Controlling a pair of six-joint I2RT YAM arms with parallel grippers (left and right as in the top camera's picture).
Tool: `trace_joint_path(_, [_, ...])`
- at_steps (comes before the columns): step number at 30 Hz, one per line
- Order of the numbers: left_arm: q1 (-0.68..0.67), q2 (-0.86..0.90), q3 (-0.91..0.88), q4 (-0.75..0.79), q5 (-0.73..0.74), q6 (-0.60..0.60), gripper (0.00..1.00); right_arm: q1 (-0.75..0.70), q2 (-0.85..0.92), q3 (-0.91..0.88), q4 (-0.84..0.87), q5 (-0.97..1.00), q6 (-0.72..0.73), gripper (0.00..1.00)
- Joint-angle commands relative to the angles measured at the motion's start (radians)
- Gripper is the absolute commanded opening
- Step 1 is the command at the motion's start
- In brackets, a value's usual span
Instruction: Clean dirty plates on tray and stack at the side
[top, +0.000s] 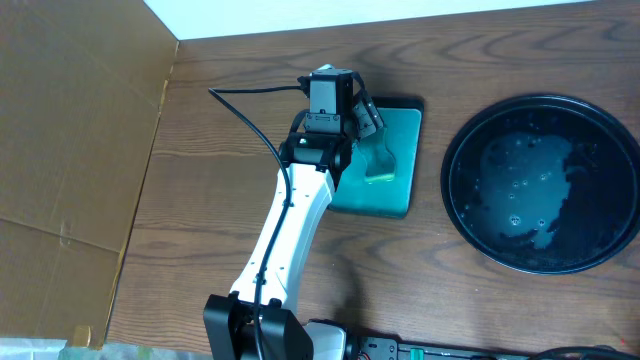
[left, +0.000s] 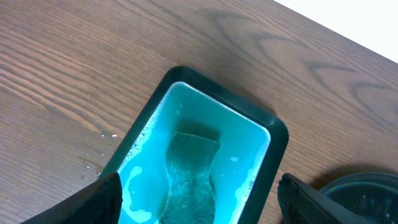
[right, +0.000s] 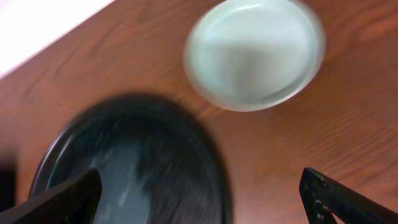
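Note:
The large round black tray lies at the right of the table, wet and glossy, with no plate showing on it. In the blurred right wrist view a round white plate rests on the wood just beyond the tray; whether it is one plate or a stack I cannot tell. My right gripper hangs open above the tray's edge, with nothing between its fingers. My left gripper is open over the teal tray, its fingers either side of a green sponge without touching it.
The rectangular teal tray with a black rim holds soapy water and the sponge, left of the black tray. A cardboard sheet covers the table's left side. Cables and the arm bases sit at the front edge.

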Motion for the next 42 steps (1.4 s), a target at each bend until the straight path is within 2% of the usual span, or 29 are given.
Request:
trace_joint_path(1, [0.006,0.009,0.013,-0.002,-0.016,0.010,0.80,0.124,-0.089,-0.024,-0.087,0.013,-0.093,0.99])
trace_joint_path(6, [0.006,0.009,0.013,-0.002,-0.016,0.010,0.80,0.220,-0.129,-0.024,-0.102,0.013,-0.087,0.99])
trace_joint_path(16, [0.006,0.009,0.013,-0.002,-0.016,0.010,0.80,0.224,-0.124,-0.024,-0.221,0.034,-0.121,0.99])
trace_joint_path(24, [0.006,0.009,0.013,-0.002,-0.016,0.010,0.80,0.269,-0.182,-0.060,-0.209,0.032,-0.144,0.99])
trace_joint_path(28, [0.006,0.009,0.013,-0.002,-0.016,0.010,0.80,0.269,-0.298,-0.192,-0.109,0.037,-0.145,0.99])
trace_joint_path(36, [0.006,0.009,0.013,-0.002,-0.016,0.010,0.80,0.278,-0.623,-0.601,0.315,0.036,-0.163,0.99])
trace_joint_path(42, [0.006,0.009,0.013,-0.002,-0.016,0.010,0.80,0.278,-0.854,-0.756,0.393,0.050,-0.196,0.99])
